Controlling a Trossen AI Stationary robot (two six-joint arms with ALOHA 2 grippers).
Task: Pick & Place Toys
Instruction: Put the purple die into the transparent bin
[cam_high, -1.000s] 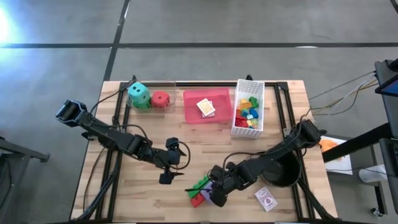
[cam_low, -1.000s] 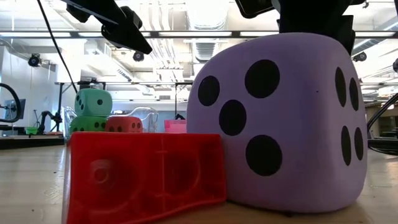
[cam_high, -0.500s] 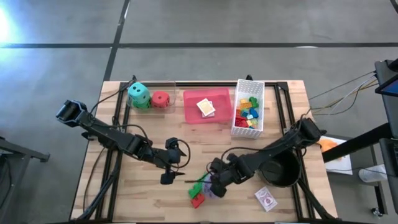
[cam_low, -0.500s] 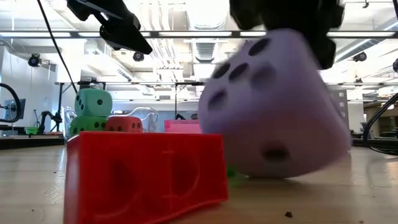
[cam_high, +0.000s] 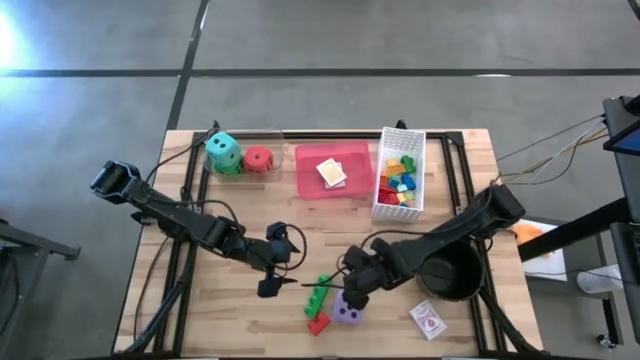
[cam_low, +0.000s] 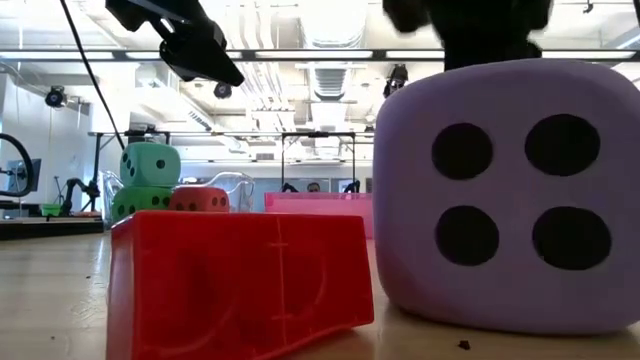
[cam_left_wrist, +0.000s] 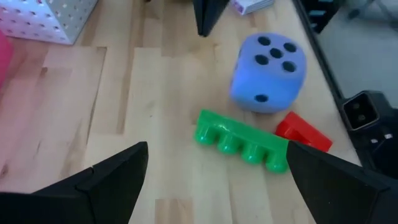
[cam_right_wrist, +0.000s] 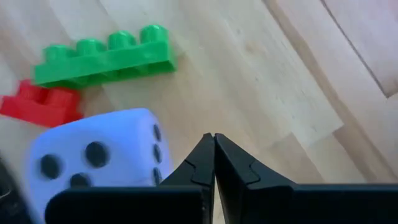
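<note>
A purple die (cam_high: 348, 313) sits on the table near the front edge, a four-dot face toward the low view (cam_low: 505, 195). A green brick (cam_high: 319, 293) and a red brick (cam_high: 318, 323) lie just left of it. My right gripper (cam_high: 352, 291) is shut and empty, its tips (cam_right_wrist: 214, 137) just above the die's far side (cam_right_wrist: 93, 152). My left gripper (cam_high: 290, 263) is open and empty above the table, left of the green brick (cam_left_wrist: 242, 140). A teal die (cam_high: 224, 150), a green die under it and a red die (cam_high: 258, 159) sit at the back left. My right gripper's shut fingers (cam_right_wrist: 186, 171) stand close beside the purple die's far upper edge (cam_right_wrist: 152, 134). I cannot tell whether they touch it. The die rests flat on the table.
A pink tray (cam_high: 310, 182) with a card pack (cam_high: 332, 173) stands at the back. A white mesh basket (cam_high: 383, 205) of bricks is to its right. A black round pot (cam_high: 452, 275) and a card pack (cam_high: 427, 320) are at the front right.
My right gripper has gone up and toward the table's far edge, off the purple die. The die has tipped and rolled over, and now rests flat with another face toward the low view. The left arm has kept still.
</note>
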